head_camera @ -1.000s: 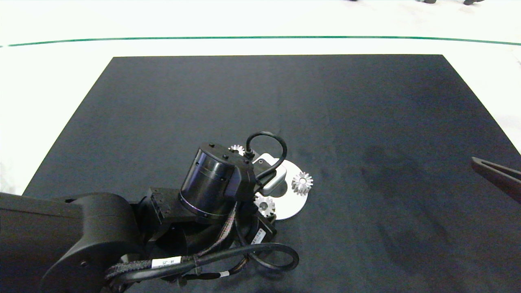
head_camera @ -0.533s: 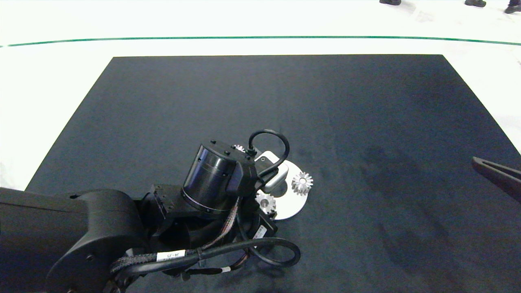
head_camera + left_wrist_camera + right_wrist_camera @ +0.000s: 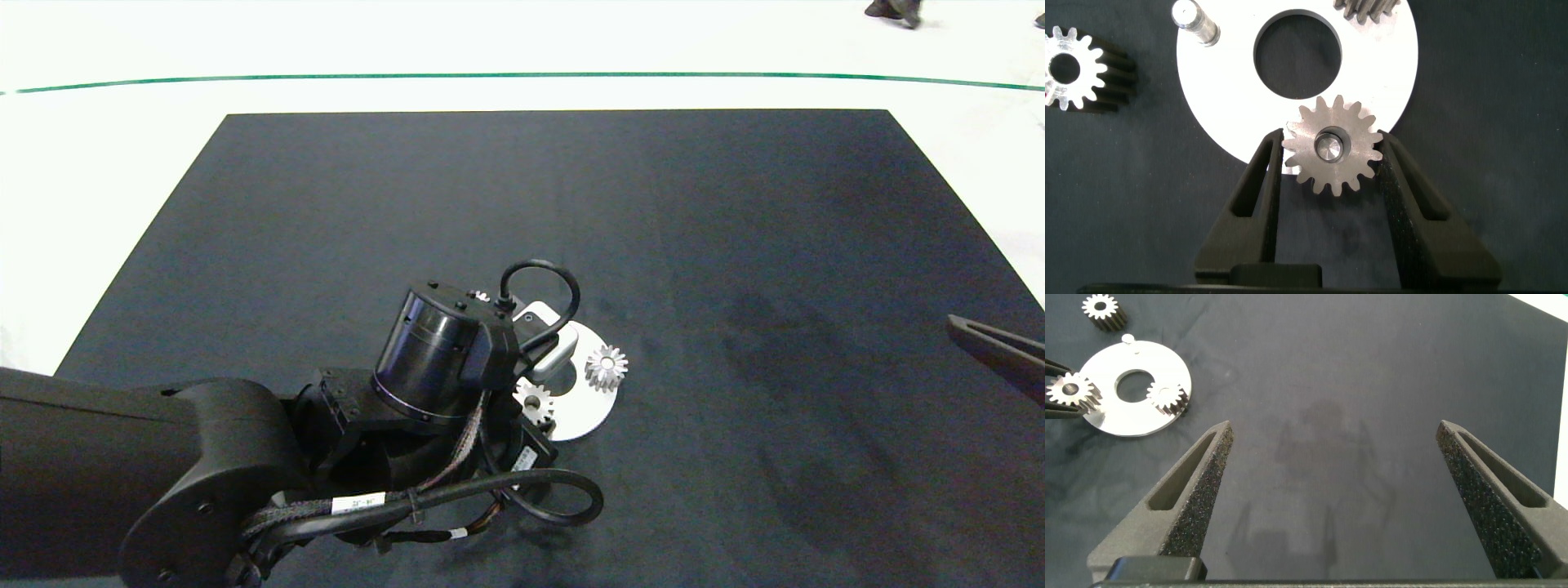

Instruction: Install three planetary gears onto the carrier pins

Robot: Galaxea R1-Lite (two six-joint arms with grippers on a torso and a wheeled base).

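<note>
Silvery gears (image 3: 1332, 155) on a white disc (image 3: 1233, 98), black mat (image 3: 735, 245), seemingly dark grey fingers (image 3: 1261, 196).

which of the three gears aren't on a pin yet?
The gear lying on the black mat beside the disc, near the bare pin, and the one the left gripper holds just above its pin. The third sits on a pin.

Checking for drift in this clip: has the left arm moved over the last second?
Yes, slightly. In the head view the left arm's wrist housing crept rightward toward the white disc, now hiding almost all of the loose gear beyond it.
</note>
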